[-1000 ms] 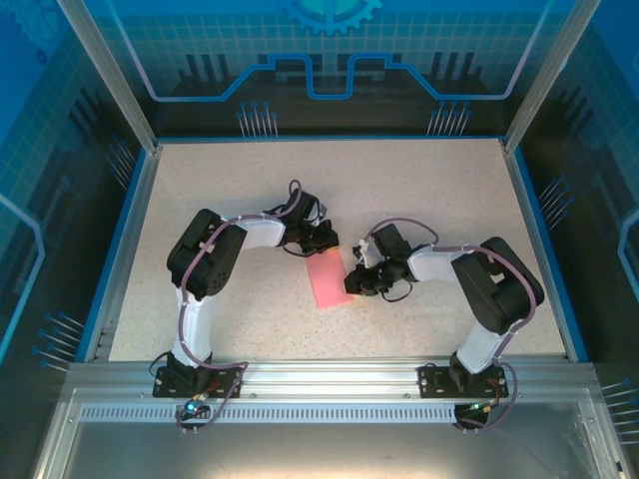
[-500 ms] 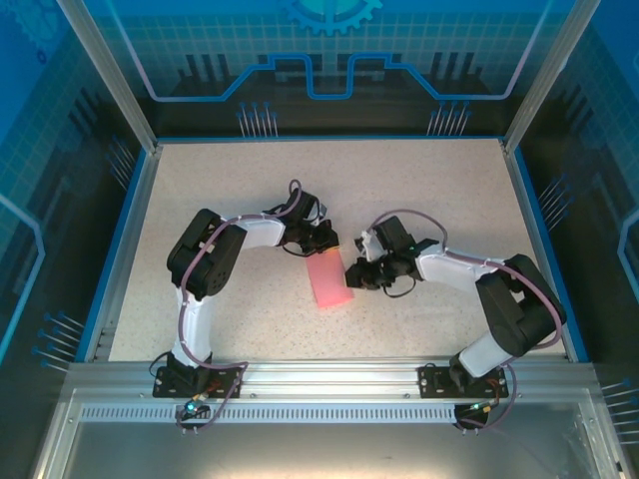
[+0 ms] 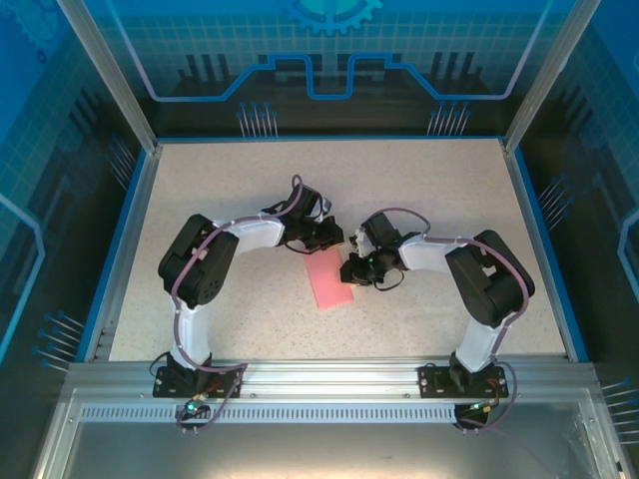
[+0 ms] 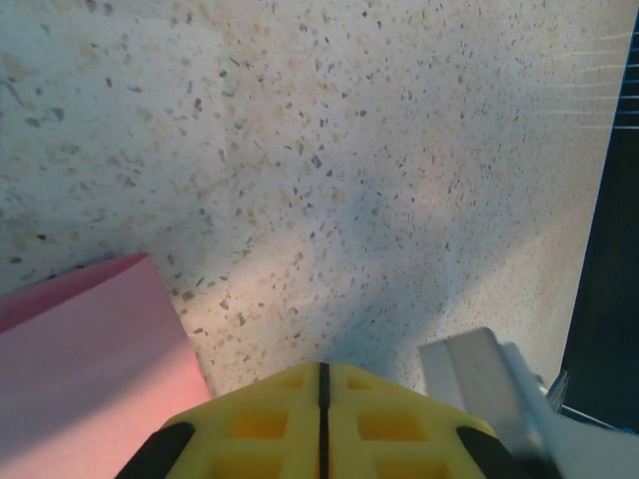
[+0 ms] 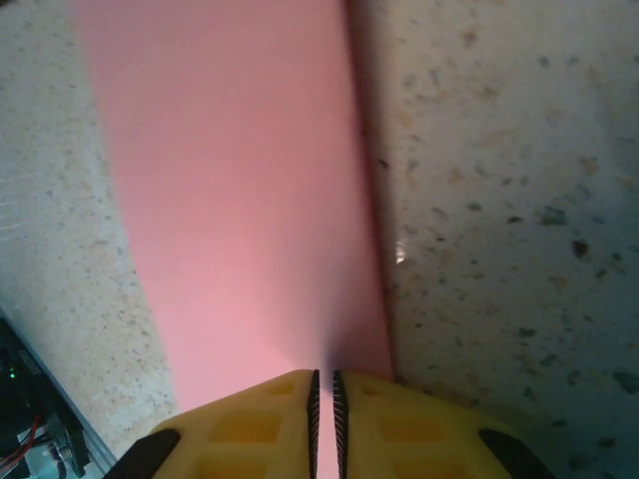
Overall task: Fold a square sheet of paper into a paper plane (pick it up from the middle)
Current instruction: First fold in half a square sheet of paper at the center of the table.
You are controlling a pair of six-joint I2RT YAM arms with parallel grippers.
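Around the square sheet of paper (image 3: 327,281) spreads the speckled beige table (image 3: 449,190), the largest thing in the top view, with the sheet lying near its middle. The paper shows as a pink oblong, longer than it is wide, flat on the tabletop.

To the left of the sheet the left arm (image 3: 200,269) rises from its base and bends across toward the sheet's far end. To the right of the sheet, the right arm (image 3: 489,284) does the same from its own side and reaches in toward the sheet's right edge.

At the sheet's far end sits the left gripper (image 3: 324,242). From its wrist camera the left gripper (image 4: 321,419) has its yellow fingers pressed together with only a thin seam between them and nothing held. The sheet (image 4: 80,369) lies just beside them to the left, one corner pointing up over the bare table.

At the sheet's right edge sits the right gripper (image 3: 349,271). In its wrist view the right gripper (image 5: 324,409) has its yellow fingers (image 5: 260,419) drawn to a narrow slit. The pink sheet (image 5: 240,200) runs straight down into that slit, and the fingers are slightly apart over its near end. A dark shadow lies along the sheet's right edge.
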